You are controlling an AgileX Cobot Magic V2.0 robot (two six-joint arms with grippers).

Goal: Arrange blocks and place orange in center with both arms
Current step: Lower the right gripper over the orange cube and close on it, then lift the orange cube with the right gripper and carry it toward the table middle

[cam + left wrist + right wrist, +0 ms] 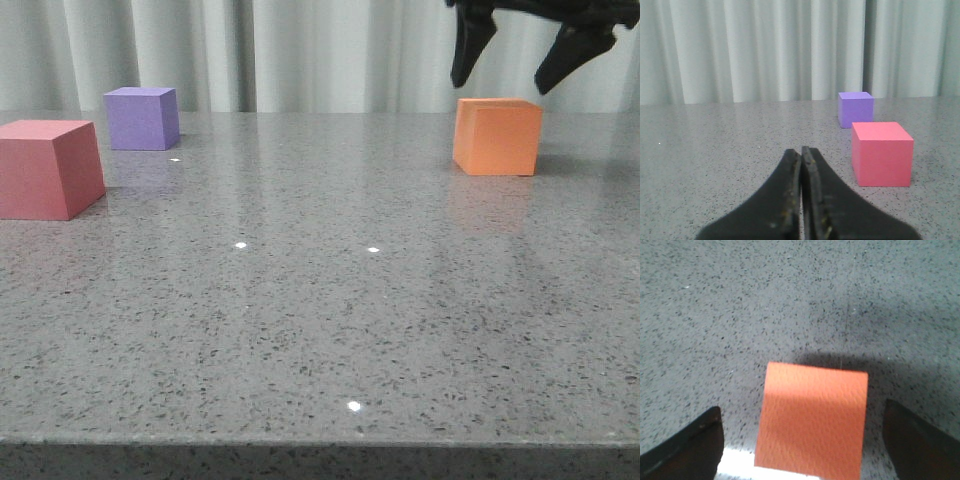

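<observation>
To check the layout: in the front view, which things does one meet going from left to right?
Red cube → purple cube → orange cube, with the open right gripper above it.

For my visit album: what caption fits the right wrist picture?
Right gripper, fingers spread wide, above the orange cube on the speckled grey table.
</observation>
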